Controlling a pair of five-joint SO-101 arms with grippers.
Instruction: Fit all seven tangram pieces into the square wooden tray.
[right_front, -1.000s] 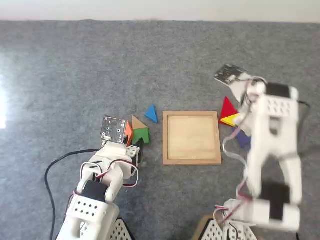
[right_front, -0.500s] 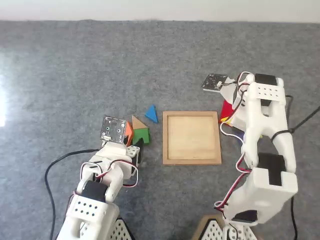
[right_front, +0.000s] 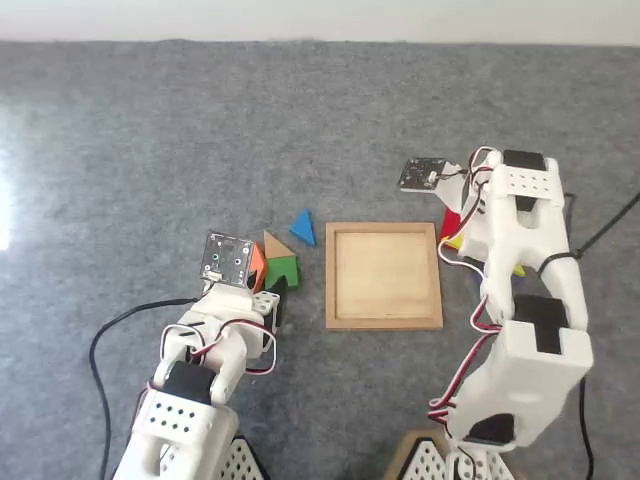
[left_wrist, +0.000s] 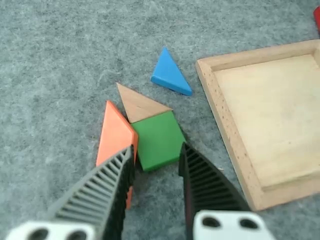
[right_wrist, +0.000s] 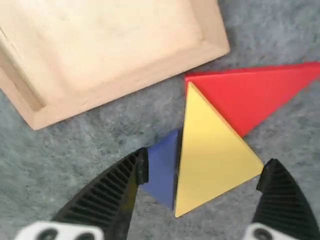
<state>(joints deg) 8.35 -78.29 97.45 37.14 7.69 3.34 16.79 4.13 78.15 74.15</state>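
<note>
So: both grippers spread over loose pieces

My left gripper (left_wrist: 156, 150) is parted, straddling the green square (left_wrist: 157, 132), which touches the orange piece (left_wrist: 114, 132) and tan triangle (left_wrist: 139, 105), left of the tray (right_front: 385, 228). My right gripper (right_wrist: 206, 165) gapes over the yellow triangle (right_wrist: 210, 145), beside the red triangle (right_wrist: 250, 95) and maybe a dark blue piece (right_wrist: 164, 172), right of the tray.

- This looks like a robotics test bench in a lab or workroom.
- A white left arm (right_front: 205, 365) and right arm (right_front: 528, 270) stand side by side, with bare wires (right_front: 478, 318) and an uncovered circuit board (right_front: 226, 259).
- A black cable (right_front: 108, 335) trails over the grey felt cover (right_front: 150, 130) on the table, and a plain pale wall (right_front: 320, 20) runs behind.
- A wooden tray (right_front: 384, 321) and coloured pieces (right_front: 303, 228) lie between the arms.
</note>
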